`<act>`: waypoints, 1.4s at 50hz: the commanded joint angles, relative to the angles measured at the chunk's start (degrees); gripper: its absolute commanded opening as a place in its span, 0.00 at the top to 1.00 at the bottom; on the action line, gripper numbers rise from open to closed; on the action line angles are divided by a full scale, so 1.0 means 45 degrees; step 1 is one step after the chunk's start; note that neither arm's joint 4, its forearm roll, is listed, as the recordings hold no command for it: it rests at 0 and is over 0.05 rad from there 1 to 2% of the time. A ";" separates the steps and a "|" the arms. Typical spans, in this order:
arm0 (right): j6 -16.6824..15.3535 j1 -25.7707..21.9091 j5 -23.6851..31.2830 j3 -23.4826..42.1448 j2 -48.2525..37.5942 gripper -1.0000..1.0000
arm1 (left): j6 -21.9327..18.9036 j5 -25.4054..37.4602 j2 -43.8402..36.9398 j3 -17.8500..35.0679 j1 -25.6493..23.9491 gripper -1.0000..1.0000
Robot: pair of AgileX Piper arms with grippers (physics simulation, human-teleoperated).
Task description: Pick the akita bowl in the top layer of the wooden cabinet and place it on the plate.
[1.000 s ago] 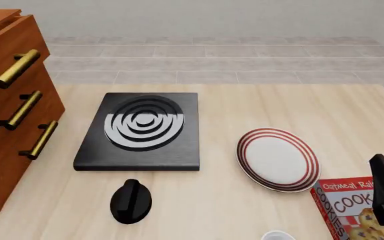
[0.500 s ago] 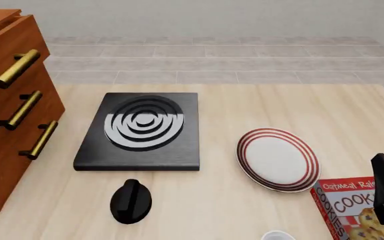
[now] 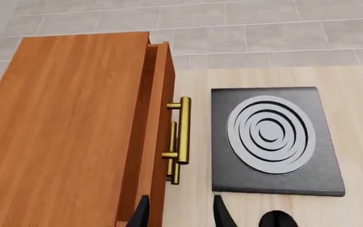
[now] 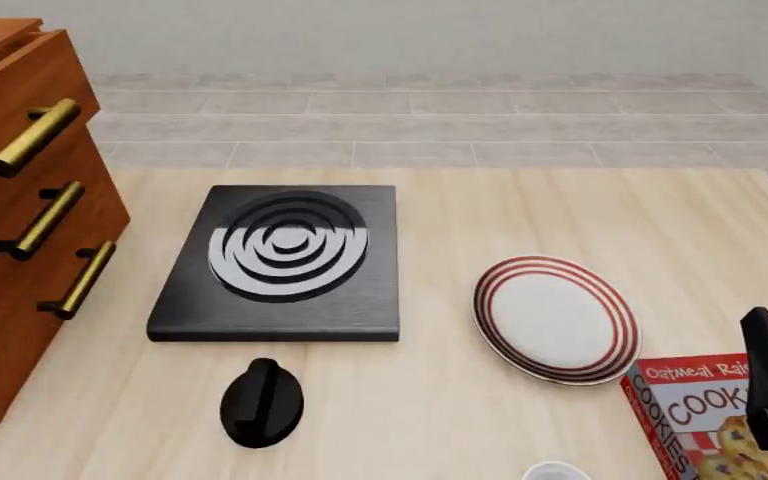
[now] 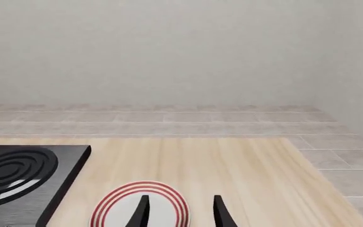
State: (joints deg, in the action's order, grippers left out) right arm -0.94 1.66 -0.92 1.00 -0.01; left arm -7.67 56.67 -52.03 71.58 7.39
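We observed the wooden cabinet (image 4: pixel 17 215) at the far left of the table (image 4: pixel 518 210), its three brass handles (image 4: pixel 24 138) facing right. The top layer (image 3: pixel 158 123) stood only slightly ajar; its interior was hidden, so we could not locate the akita bowl. The plate (image 4: pixel 555 318) lay on the table right of the black stove (image 4: pixel 284 262), well apart from the cabinet. A black knob (image 4: pixel 263 402) sat near the stove's near edge, and a cookie box (image 4: pixel 711 412) lay at the near right. Our left gripper (image 3: pixel 180 213) hovered above the cabinet's front, fingers parted and empty. Our right gripper (image 5: pixel 180 212) hung short of the plate, fingers likewise parted, holding nothing.
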 commanded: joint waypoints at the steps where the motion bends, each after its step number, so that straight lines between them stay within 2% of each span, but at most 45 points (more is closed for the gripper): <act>1: -0.0086 -0.0034 0.0030 -0.0003 -0.0001 0.00 | 0.0124 -0.0244 0.0061 -0.0807 0.0226 0.00; 17: -0.0157 -0.0094 0.0056 -0.0013 -0.0002 0.00 | -0.0599 -0.0474 0.0252 -0.0718 0.0980 0.00; 34: -0.0130 -0.0092 0.0083 -0.0007 -0.0001 0.00 | -0.0710 -0.0962 0.0206 -0.1177 0.1489 0.00; 70: -0.0039 -0.0076 0.0081 -0.0029 -0.0001 0.00 | -0.0622 -0.2082 0.0329 -0.3275 0.1996 0.00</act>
State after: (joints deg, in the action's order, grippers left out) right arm -1.17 1.31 -0.55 0.90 -0.02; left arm -10.83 48.36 -50.74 59.15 16.13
